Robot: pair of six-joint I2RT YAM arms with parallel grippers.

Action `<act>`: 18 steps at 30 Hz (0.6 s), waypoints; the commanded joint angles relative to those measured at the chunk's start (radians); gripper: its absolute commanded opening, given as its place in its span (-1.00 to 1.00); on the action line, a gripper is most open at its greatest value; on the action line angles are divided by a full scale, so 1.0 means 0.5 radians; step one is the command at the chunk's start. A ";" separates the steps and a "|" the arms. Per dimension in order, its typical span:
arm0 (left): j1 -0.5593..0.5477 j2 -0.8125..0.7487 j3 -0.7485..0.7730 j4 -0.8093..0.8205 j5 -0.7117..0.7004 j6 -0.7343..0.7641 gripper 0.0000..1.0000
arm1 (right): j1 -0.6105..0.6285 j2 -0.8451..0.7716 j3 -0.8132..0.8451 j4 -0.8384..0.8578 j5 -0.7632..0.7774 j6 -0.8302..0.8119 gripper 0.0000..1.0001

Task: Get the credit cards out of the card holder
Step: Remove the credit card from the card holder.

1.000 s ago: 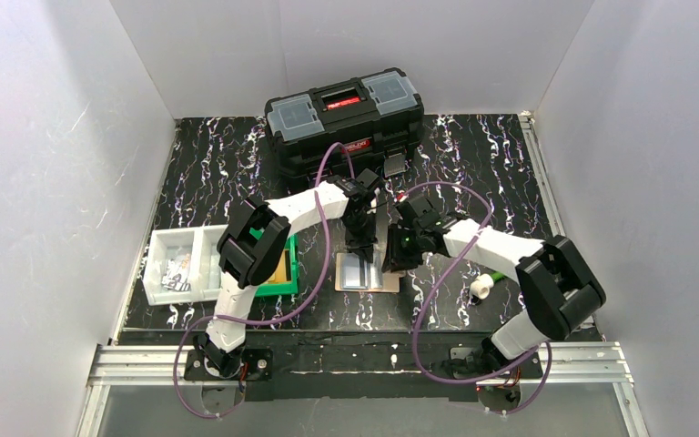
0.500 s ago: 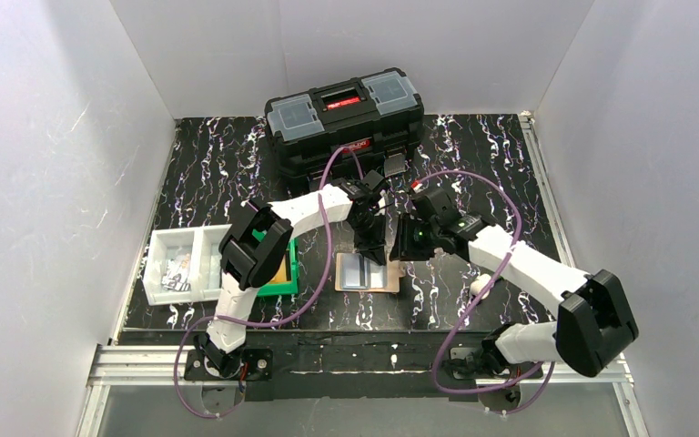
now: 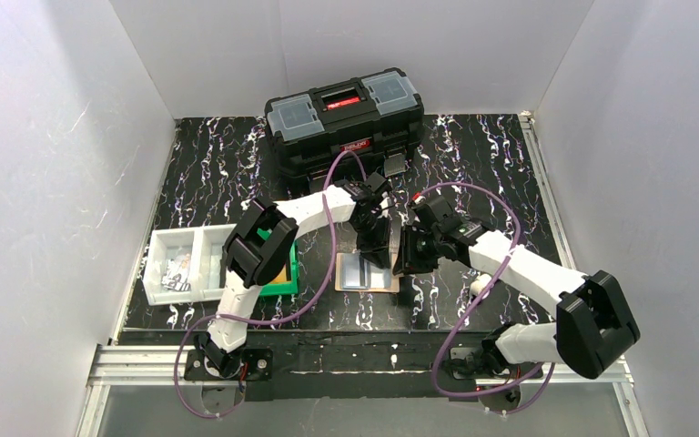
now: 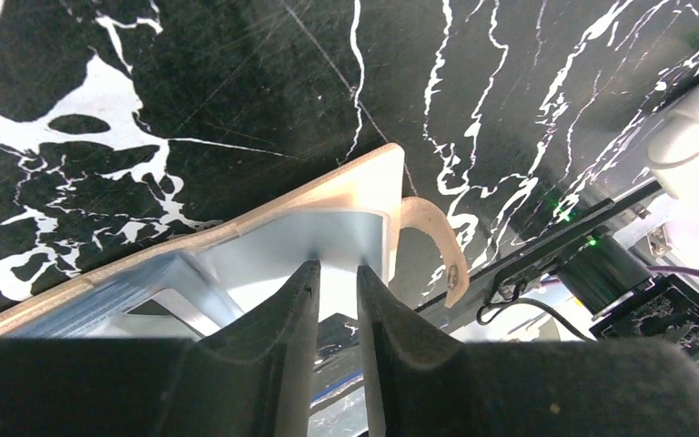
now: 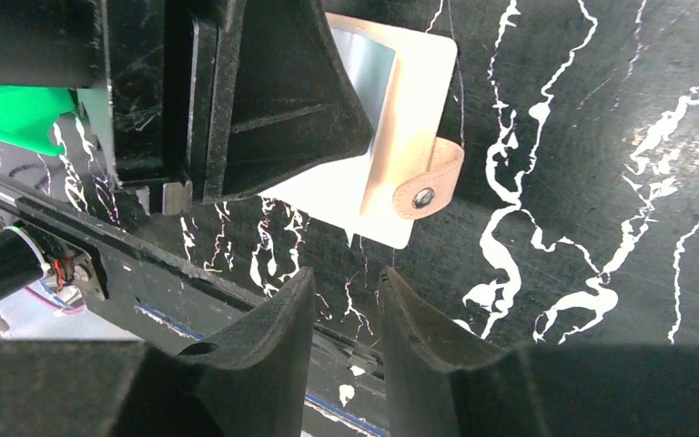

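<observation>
Right pincer lower now, beside card holder

The left arm and right arm had white shells on the long links and bulky black housings at the joints. A thin purple cable looped along each arm. The left gripper had matte black, wedge-shaped fingers with fine scuffs. Small green lights glowed at the right arm's base.

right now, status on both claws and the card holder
Left claw nearly closed at the blue card, grip unclear. Right claw open, empty, beside the card holder. Card not yet out.
</observation>
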 commanded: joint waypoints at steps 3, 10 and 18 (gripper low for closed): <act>0.036 -0.017 0.103 -0.117 0.036 0.100 -0.57 | -0.010 0.080 0.101 0.070 -0.124 -0.011 -0.22; 0.126 -0.194 0.073 -0.182 -0.032 0.162 -0.53 | -0.011 0.119 0.105 0.136 -0.185 0.006 -0.22; 0.245 -0.459 -0.136 -0.255 -0.170 0.234 -0.51 | 0.003 0.233 0.294 0.186 -0.332 0.062 -0.22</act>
